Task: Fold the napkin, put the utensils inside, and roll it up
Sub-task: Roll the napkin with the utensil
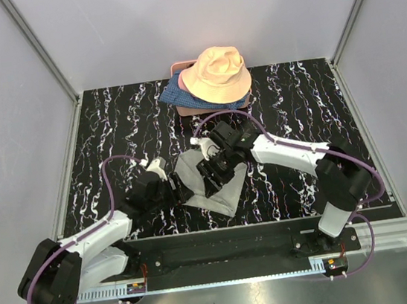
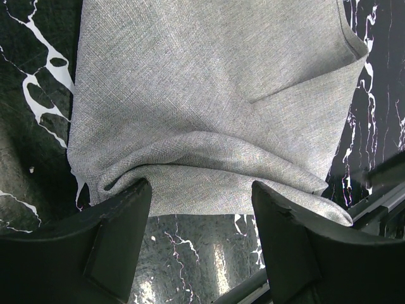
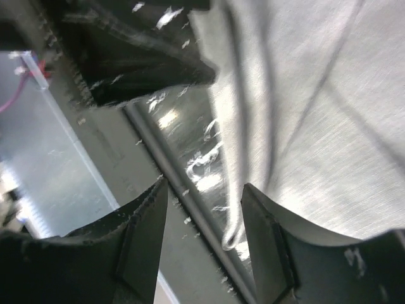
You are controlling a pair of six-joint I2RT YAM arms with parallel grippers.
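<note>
The light-grey napkin (image 1: 219, 187) lies rumpled and partly folded on the black marbled table (image 1: 110, 127), between my two grippers. My left gripper (image 1: 176, 191) stands open at the napkin's left edge. In the left wrist view the napkin (image 2: 209, 101) bunches in a fold just beyond the left gripper (image 2: 201, 193), with bare table between the fingers (image 2: 120, 218). My right gripper (image 1: 213, 170) is open over the napkin's top. In the right wrist view a looped hem of the napkin (image 3: 316, 95) lies on the table below the open right gripper (image 3: 205, 196). The utensils are out of view.
A peach bucket hat (image 1: 216, 74) sits on blue patterned fabric (image 1: 173, 92) over a pink item at the table's back middle. Grey walls close in the left, right and back. A metal rail (image 1: 276, 247) runs along the near edge by the arm bases.
</note>
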